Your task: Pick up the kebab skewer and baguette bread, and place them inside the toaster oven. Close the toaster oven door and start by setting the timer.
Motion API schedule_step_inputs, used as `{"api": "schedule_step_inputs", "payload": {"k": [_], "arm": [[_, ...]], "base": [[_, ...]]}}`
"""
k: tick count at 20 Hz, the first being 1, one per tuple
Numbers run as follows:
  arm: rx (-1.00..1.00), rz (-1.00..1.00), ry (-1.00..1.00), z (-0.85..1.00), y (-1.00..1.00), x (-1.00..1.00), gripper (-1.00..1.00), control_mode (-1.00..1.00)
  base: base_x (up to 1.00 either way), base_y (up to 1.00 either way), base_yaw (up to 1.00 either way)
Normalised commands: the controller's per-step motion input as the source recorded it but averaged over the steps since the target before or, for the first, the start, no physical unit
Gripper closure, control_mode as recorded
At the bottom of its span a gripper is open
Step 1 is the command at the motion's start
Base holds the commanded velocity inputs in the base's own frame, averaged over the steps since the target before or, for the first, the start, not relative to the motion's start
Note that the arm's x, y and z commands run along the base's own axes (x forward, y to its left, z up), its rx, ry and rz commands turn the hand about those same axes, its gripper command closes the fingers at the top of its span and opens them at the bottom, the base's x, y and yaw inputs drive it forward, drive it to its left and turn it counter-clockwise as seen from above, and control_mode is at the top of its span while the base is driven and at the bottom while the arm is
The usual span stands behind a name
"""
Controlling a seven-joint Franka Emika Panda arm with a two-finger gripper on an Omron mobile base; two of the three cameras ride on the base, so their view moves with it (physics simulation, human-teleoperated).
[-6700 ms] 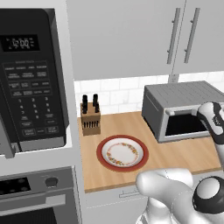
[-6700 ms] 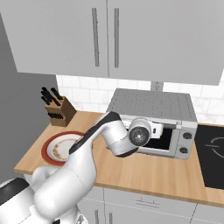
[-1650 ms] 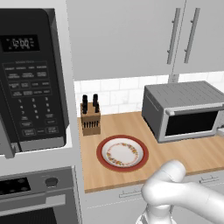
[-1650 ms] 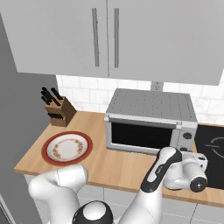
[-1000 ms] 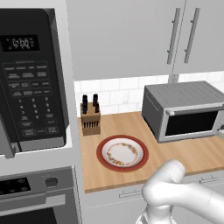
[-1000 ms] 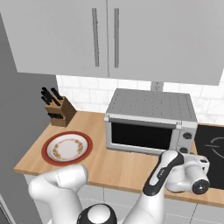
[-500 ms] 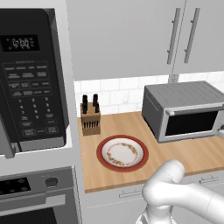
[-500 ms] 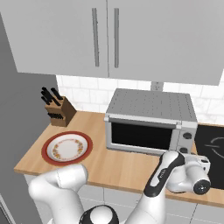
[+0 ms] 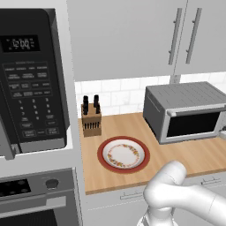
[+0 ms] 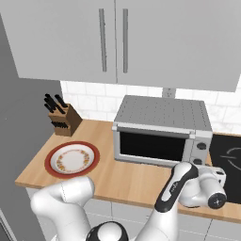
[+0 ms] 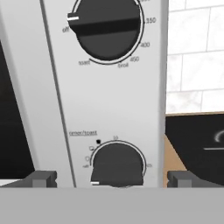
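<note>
Toaster oven (image 10: 162,129) sits on the wood bench (image 10: 127,176) at the back wall, a boxy gray metal body with a ribbed top; its right edge is cut off in the left base view (image 9: 187,110). Toaster oven door (image 10: 150,146) is shut, a dark glass panel in a silver frame with a bar handle along its top edge; the glass is too dark to tell what is inside. Kebab skewer and baguette cannot be made out anywhere. Gripper (image 11: 111,177) is right at the oven's control panel with fingers spread wide, holding nothing; the fingertips (image 11: 41,178) are half hidden at the bottom of the hand view, one on each side of the lower timer knob (image 11: 117,165), which is itself cut off below. Upper round black knob (image 11: 106,27) is clipped at the top, and the dial print is small and blurry. Round plate (image 9: 123,154) with a red rim and floral pattern lies bare on the bench, near the wooden knife block (image 9: 91,118). Black microwave (image 9: 32,79) with a keypad is at far left.
</note>
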Motion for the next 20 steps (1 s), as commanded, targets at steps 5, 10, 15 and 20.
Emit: {"api": "schedule_step_inputs", "payload": {"k": [5,10,15,20], "arm": [[0.00,0.00,0.00,0.00,0.00,0.10,-1.00,-1.00],[0.00,0.00,0.00,0.00,0.00,0.05,-1.00,-1.00],[0.00,0.00,0.00,0.00,0.00,0.08,-1.00,-1.00],[0.00,0.00,0.00,0.00,0.00,0.00,-1.00,-1.00]], "base": [[0.00,0.00,0.00],[0.00,0.00,0.00],[0.00,0.00,0.00],[0.00,0.00,0.00]]}}
